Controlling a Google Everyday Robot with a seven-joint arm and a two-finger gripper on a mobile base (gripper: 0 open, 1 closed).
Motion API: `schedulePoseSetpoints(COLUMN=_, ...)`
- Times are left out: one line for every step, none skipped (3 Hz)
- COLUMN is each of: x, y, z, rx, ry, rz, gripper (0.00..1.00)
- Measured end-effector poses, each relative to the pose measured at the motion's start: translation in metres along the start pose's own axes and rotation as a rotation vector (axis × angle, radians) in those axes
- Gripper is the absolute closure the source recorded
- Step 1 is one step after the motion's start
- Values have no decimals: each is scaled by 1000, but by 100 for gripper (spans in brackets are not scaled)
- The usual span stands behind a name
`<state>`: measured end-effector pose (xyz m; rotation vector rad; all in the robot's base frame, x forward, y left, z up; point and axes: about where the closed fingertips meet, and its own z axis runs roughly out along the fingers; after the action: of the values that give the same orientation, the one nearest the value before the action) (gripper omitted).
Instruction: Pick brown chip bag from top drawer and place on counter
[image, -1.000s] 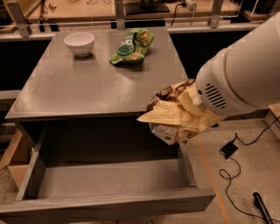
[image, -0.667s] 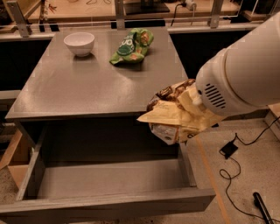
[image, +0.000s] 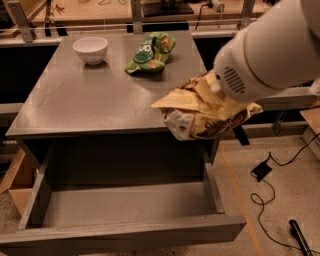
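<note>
The brown chip bag (image: 205, 112) hangs crumpled in the air at the counter's front right corner, its cream edge and white label showing. My gripper (image: 216, 89) is shut on the bag from above, mostly hidden behind the large white arm housing (image: 270, 47). The top drawer (image: 125, 212) is pulled open below the counter (image: 90, 100), and its grey inside holds nothing. The bag is above the level of the counter edge, to the right of the drawer's middle.
A white bowl (image: 90, 49) stands at the counter's back left. A green chip bag (image: 150, 52) lies at the back centre. Black cables (image: 265, 185) and a dark tool (image: 300, 237) lie on the floor to the right. A wooden bench (image: 125, 10) runs behind.
The bag and my arm have risen a little and shifted slightly toward the counter; nothing else moved.
</note>
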<state>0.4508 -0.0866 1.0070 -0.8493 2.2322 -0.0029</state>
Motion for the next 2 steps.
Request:
schedulePoseSetpoints(x=-39, y=-34, z=26, rx=9, ry=-52, rz=-8, gripper=100)
schedulePoseSetpoints(x=-61, y=-53, z=50, rx=-1, ry=-73, rz=-9, gripper=100)
